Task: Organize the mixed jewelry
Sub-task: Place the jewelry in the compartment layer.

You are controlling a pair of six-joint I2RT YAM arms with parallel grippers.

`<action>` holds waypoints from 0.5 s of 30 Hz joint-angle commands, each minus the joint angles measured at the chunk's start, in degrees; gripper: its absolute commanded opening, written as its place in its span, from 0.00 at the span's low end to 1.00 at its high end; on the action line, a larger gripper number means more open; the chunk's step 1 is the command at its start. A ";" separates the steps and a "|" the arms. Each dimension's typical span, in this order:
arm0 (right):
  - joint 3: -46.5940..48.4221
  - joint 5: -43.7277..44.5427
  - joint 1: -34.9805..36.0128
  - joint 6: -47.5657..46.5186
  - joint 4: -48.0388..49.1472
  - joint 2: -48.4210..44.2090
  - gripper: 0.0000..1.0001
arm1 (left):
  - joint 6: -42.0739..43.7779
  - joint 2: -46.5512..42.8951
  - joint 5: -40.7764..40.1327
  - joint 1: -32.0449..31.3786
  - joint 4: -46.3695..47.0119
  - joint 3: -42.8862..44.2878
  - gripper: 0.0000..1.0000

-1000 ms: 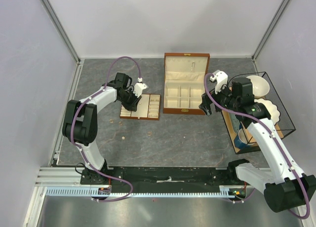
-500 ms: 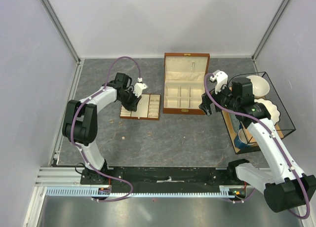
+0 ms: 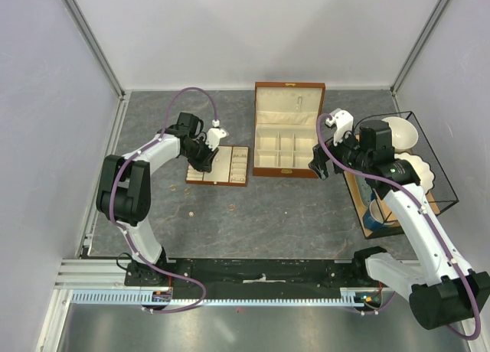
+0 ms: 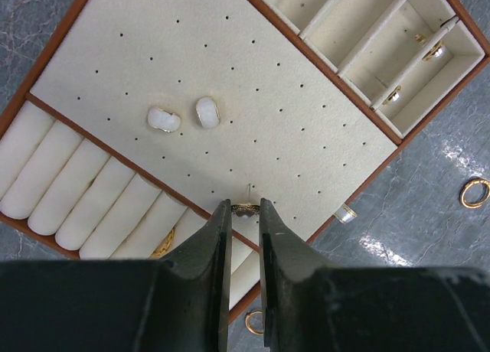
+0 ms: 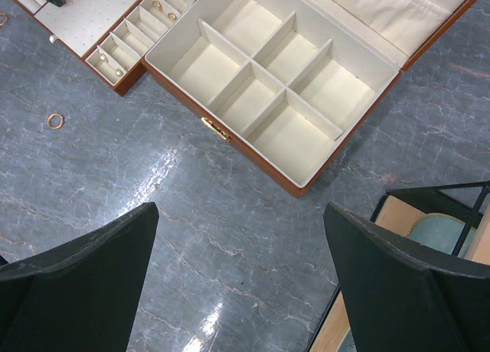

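Note:
The flat cream slotted tray [image 4: 230, 69] lies under my left gripper [image 4: 245, 207], which is shut on a tiny gold stud earring [image 4: 245, 210] with its post against the perforated panel. Two white stud earrings [image 4: 184, 115] sit on that panel. A gold ring [image 4: 475, 192] and a second gold ring [image 4: 255, 322] lie beside the tray. In the top view my left gripper [image 3: 205, 161] is over the tray's left half [image 3: 237, 168]. My right gripper [image 3: 321, 167] is open and empty over the table, by the wooden box's front right corner [image 5: 302, 185].
The open brown cream-lined box [image 3: 288, 168] stands right of the tray, its compartments empty. A black wire basket [image 3: 444, 180] with pale bowls and a blue cup sits at the far right. Another gold ring [image 5: 55, 120] lies on the grey table.

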 commanded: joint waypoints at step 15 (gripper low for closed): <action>0.19 -0.94 -0.07 0.21 1.81 -1.00 0.98 | 2.76 -1.07 -0.36 0.86 0.04 -1.71 0.20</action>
